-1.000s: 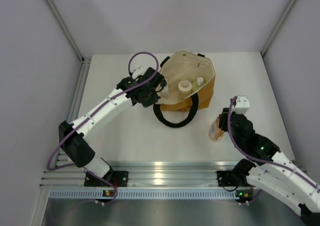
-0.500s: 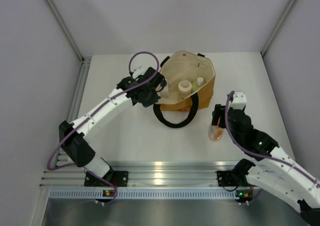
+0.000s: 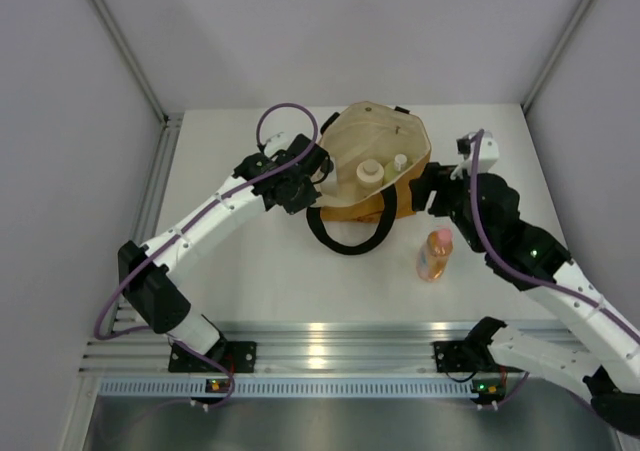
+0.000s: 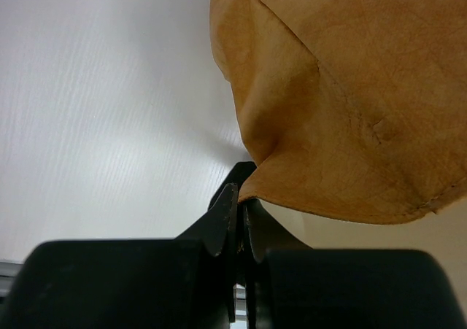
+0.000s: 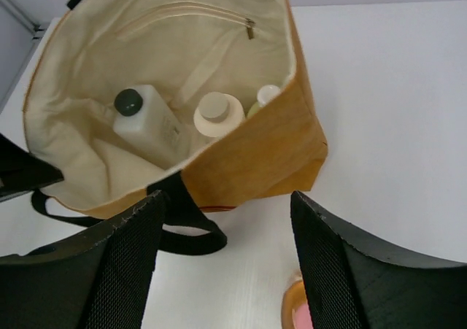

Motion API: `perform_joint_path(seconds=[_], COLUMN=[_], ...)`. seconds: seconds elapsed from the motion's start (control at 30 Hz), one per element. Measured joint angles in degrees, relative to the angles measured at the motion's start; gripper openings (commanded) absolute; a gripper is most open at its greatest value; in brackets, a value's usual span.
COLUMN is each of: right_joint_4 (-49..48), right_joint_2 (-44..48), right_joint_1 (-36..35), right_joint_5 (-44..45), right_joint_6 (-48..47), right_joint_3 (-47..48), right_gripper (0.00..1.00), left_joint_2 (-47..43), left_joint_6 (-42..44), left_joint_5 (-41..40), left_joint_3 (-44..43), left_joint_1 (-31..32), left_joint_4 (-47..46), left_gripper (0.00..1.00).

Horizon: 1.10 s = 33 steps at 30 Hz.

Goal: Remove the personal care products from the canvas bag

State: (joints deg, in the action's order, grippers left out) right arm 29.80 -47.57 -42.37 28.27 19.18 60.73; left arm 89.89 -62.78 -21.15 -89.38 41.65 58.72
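Observation:
The canvas bag [image 3: 372, 136] sits open at the back middle of the table. My left gripper [image 3: 312, 171] is shut on its left rim; in the left wrist view the tan cloth [image 4: 343, 110] is pinched between the jaws of that gripper [image 4: 239, 198]. The orange bottle with the pink cap [image 3: 434, 254] stands alone on the table, right of the bag. My right gripper [image 3: 425, 189] hovers open and empty by the bag's right side. Its wrist view looks into the bag [image 5: 255, 154] at a white bottle with a dark cap [image 5: 149, 121], a cream bottle [image 5: 217, 114] and a white-capped bottle [image 5: 264, 95].
A black loop handle [image 3: 350, 239] lies on the table in front of the bag. The orange bottle's top [image 5: 299, 311] shows just below my right gripper [image 5: 226, 198]. Grey walls close the table on the left, back and right; a metal rail runs along the near edge.
My right gripper opened, let go of the orange bottle, and moved up and back toward the bag. The bottle now stands free on the table. The left arm has not moved.

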Motion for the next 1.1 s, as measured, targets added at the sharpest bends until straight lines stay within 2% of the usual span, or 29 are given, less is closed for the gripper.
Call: perform_joint_path(seconds=[0.2,0.53,0.77,1.1], right_joint_4=[0.2,1.2,1.7,1.6], right_joint_2=[-13.3,-34.3,-46.2,-58.4], right_joint_1=[0.0,-0.9,-2.6,-3.7], right_joint_5=[-6.1,-12.0,-12.5,-10.1], right_joint_6=[0.2,1.2,1.9,2.6], right_joint_3=[11.8,25.3,33.4,40.8], right_gripper=[0.65,0.64,0.65,0.68], left_joint_2=[0.0,-0.5,-2.6,-3.4], left_joint_6=[-1.2,-3.0,-5.2,-6.7], left_joint_5=[-0.7,-1.3,-2.6,-3.0], left_joint_3=[0.0,0.0,0.0,1.3], left_joint_1=[0.0,0.0,0.0,0.0], left_joint_4=[0.0,0.0,0.0,0.0], left_gripper=[0.0,0.0,0.0,0.0])
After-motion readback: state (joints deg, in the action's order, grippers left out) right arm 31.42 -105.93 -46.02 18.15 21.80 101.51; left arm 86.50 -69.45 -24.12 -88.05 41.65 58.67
